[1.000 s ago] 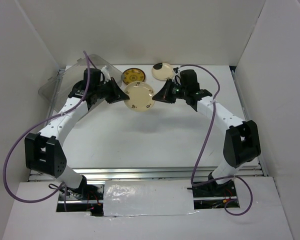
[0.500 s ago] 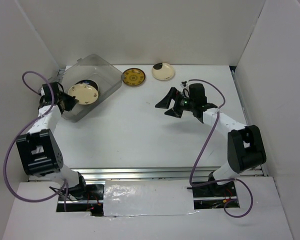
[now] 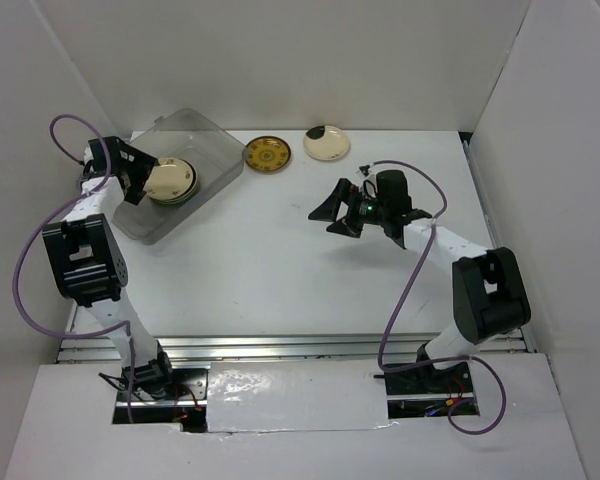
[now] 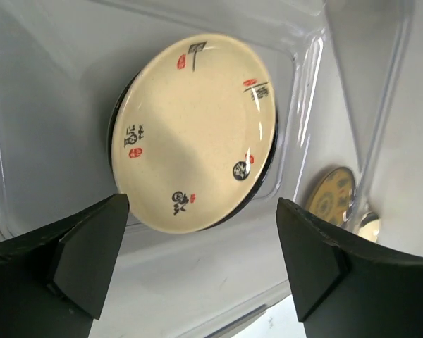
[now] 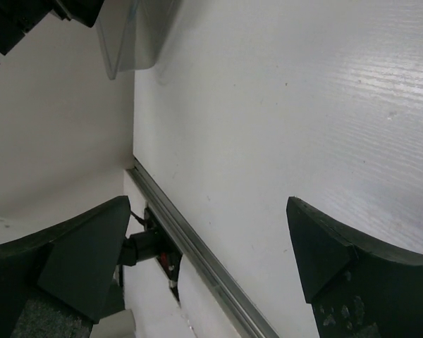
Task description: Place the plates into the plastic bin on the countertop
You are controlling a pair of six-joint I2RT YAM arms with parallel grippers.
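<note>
The clear plastic bin stands at the back left of the countertop. Inside it a cream plate with red and black marks lies flat on a dark-rimmed plate. In the left wrist view this cream plate covers part of the bin floor. My left gripper is open just beside it, holding nothing. A mustard-gold plate and a cream plate with a black patch lie on the countertop behind. My right gripper hangs open and empty over the middle.
White walls close in the back and both sides. A metal rail runs along the front edge, also visible in the right wrist view. Purple cables loop off both arms. The bin's corner shows far off in the right wrist view.
Both grippers held the cream plate at the centre. The left arm carried it into the bin and opened. The right gripper let go, opened and moved slightly down and to the front.
</note>
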